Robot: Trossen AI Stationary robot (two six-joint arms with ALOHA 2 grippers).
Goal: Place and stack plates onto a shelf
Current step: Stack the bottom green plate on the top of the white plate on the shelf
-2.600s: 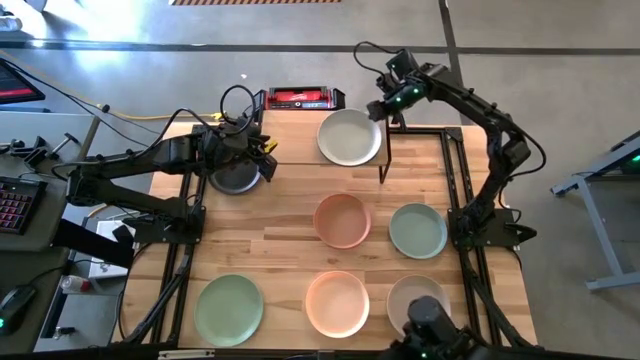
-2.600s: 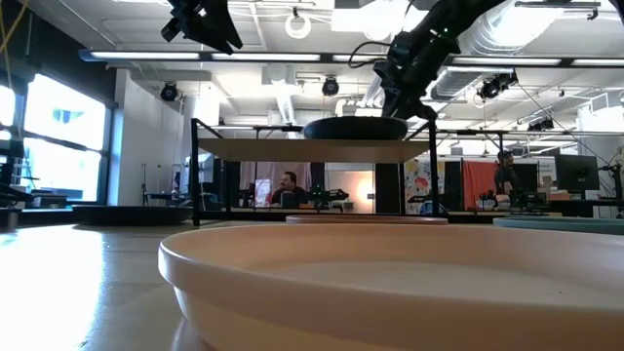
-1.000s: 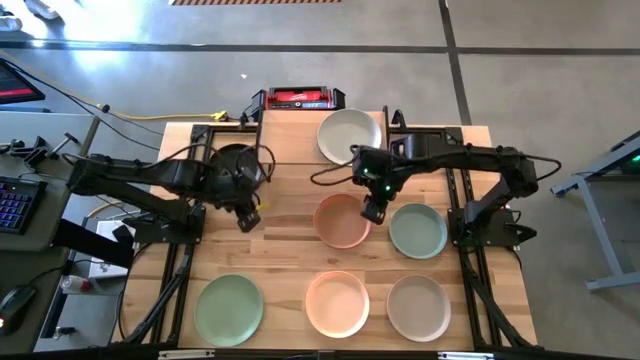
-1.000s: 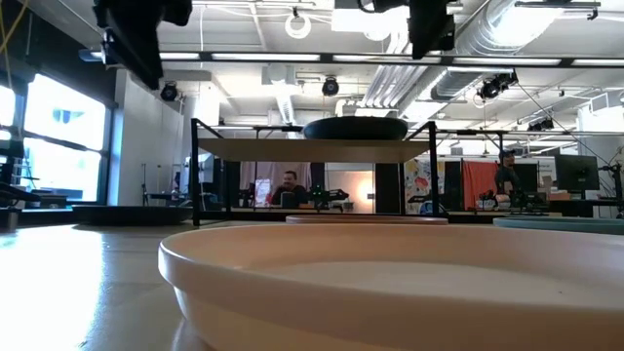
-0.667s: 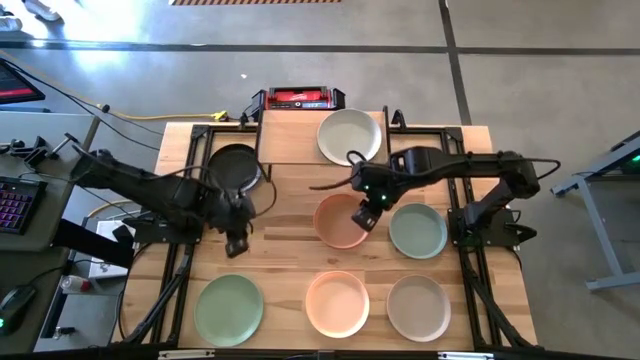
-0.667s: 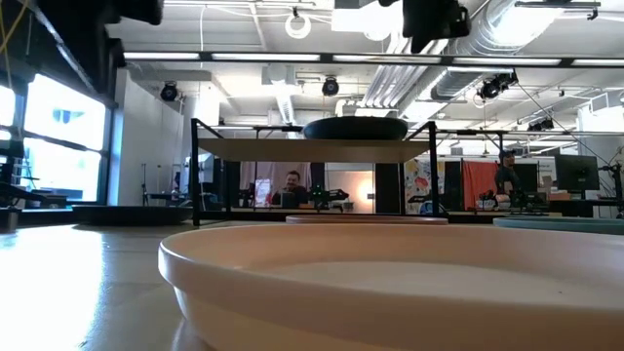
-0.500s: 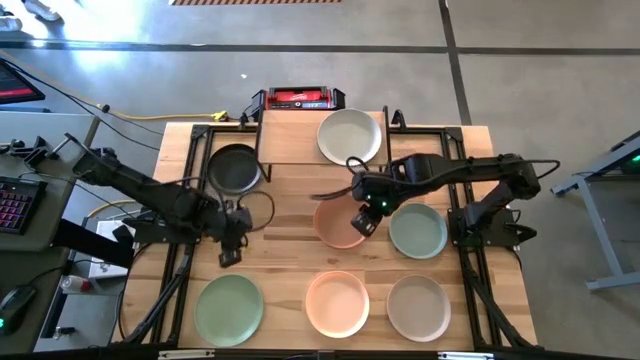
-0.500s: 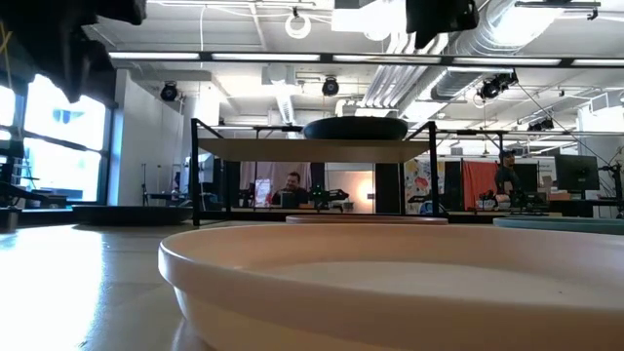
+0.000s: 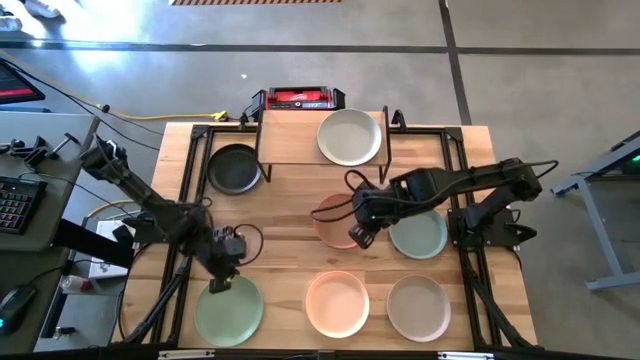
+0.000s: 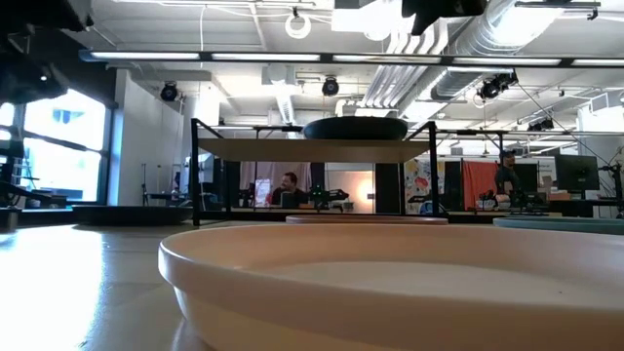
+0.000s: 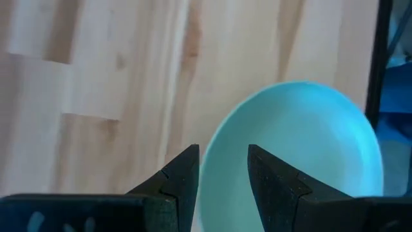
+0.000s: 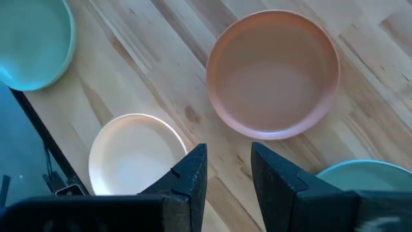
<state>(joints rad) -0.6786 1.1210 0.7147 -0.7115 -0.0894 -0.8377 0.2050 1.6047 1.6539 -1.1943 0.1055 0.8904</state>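
We take the shelf (image 9: 320,137) as our landmark: it stands at the far middle of the tabletop (image 9: 290,250), beside the red-and-black device (image 9: 297,97). On the right half of its wooden top sits the cream-white plate (image 9: 350,136); in the low view that plate shows as a dark oval resting on the shelf top. Just left of the shelf, down on the tabletop, lies a black plate (image 9: 234,168).

Nearer to us than the shelf, a peach-pink plate (image 9: 330,215) lies at mid-table, partly under the right arm, with a pale green plate (image 9: 420,232) just to its right. Along the near edge, farthest from the shelf, we see a pale green plate (image 9: 229,310) at the left, a second peach-pink plate (image 9: 337,302) in the middle and the beige plate (image 9: 418,303) at the right.

The left pincer (image 9: 222,277) hangs over the far rim of the near-left green plate; its wrist view shows the two fingers (image 11: 182,180) apart with that plate's rim between them, nothing clamped. The right pincer (image 9: 359,236) hovers at the near right edge of the mid-table peach-pink plate, well nearer than the shelf; its fingers (image 12: 193,171) are likewise apart and hold nothing.

Through the shelf's legs, the low view shows a person (image 10: 286,188) in the room behind.
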